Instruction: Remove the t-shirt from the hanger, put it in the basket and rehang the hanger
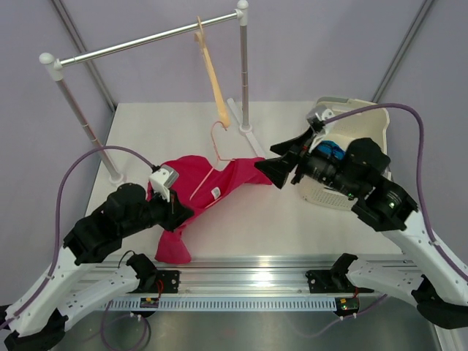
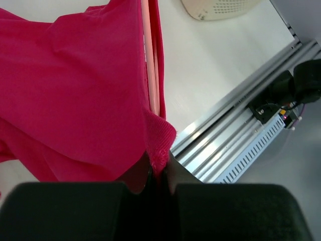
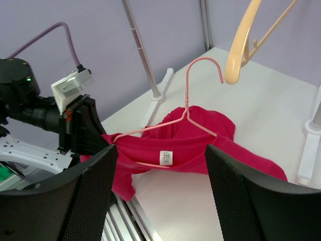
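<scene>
Top view: t-shirt (image 1: 219,186) held above tabletop (image 1: 292,227), pink hanger (image 1: 216,150) inside neck. Left gripper (image 1: 178,212) clamped on t-shirt's left edge. Right gripper (image 1: 272,170) jaws apart at right sleeve, holding nothing.
Left wrist: t-shirt hem pinched between closed fingers (image 2: 138,178), hanger wire running just beside.
Right wrist: open gripper frames t-shirt label (image 3: 166,157); hanger hook raised off tabletop.

Left hand (image 1: 178,212) pinches the t-shirt (image 1: 230,183), hanger (image 1: 217,150) through its neck.

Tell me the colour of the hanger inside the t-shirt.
Pink; the hanger shows best in the right wrist view.
</scene>
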Motion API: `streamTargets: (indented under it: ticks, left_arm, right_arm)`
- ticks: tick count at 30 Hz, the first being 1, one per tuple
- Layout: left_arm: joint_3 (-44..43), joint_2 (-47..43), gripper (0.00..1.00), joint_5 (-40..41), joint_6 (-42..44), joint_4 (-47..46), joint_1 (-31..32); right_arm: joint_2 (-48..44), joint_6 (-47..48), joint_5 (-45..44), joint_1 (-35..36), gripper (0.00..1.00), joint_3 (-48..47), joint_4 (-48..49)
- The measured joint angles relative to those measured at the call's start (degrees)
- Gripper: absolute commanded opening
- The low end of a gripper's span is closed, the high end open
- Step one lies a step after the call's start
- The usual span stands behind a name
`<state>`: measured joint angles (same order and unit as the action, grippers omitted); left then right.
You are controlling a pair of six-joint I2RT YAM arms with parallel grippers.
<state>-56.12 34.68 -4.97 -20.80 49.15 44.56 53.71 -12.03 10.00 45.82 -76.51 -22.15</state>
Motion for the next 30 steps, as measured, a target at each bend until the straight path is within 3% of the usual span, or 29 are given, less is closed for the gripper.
streamTargets:
  ticks: [10,21,24,27,29,30]
  left_arm:
    - [2.8,2.4,0.0,-9.9,0.3,-5.2,0.0]
    - [4.2,3.6,0.0,-13.7,1.1,-9.0,0.0]
    - [4.2,3.6,0.0,-14.6,1.0,-10.4,0.0]
    - [4.2,3.6,0.0,-14.8,0.9,-11.5,0.0]
    - [4.2,3.6,0.13,-14.8,0.8,-11.9,0.0]
    - [4.2,3.7,0.45,-14.9,0.7,-12.2,0.0]
  right_arm:
    - [13.6,0.2,-0.5,0.0,0.7,2.9,4.3]
    - [18.7,0.3,-7.3,1.9,0.59,2.9,7.4]
    - [20.0,0.3,-8.7,2.4,0.49,2.9,7.3]
    - [20.9,0.5,-9.8,3.0,0.32,2.9,7.3]
    - [21.0,0.7,-10.7,3.1,0.08,2.9,7.1]
    - [21.0,0.6,-11.1,3.1,0.0,2.9,7.0]
